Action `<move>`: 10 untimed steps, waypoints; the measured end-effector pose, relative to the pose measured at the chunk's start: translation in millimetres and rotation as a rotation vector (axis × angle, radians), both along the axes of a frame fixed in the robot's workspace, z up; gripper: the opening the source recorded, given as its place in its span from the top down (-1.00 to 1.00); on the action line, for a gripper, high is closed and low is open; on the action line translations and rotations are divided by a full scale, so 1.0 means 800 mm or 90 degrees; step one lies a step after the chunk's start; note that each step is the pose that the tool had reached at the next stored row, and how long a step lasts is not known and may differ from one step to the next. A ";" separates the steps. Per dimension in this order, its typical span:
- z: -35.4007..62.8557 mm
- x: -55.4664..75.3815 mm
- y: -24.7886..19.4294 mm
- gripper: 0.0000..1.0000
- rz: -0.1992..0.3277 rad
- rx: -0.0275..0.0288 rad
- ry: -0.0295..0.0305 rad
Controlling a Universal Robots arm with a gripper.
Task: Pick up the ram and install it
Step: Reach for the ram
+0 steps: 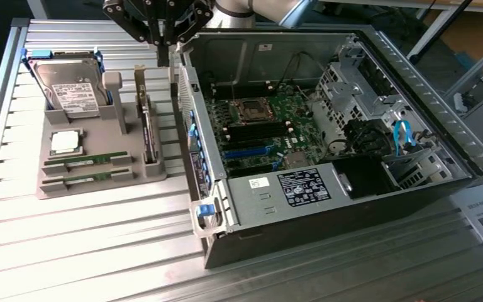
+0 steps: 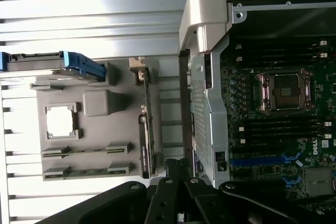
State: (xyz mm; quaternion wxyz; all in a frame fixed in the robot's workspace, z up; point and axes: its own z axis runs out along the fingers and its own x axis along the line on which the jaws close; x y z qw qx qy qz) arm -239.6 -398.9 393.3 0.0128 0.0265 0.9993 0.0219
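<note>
Above the slatted metal surface, the black gripper hangs closed and empty; gripping a slim green ram stick likely needs jaws opened across its thickness.

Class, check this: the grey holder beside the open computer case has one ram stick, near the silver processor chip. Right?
No. The exterior view shows two, the first ram stick and the second ram stick, in the grey holder beside the open computer case, near the silver processor chip.
</note>
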 end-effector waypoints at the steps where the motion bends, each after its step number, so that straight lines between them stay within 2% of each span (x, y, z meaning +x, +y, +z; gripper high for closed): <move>1: 0.000 -0.002 0.0000 0.80 0.000 0.0000 0.0000; 10: 0.000 -0.026 0.0000 0.80 0.003 0.0000 0.0000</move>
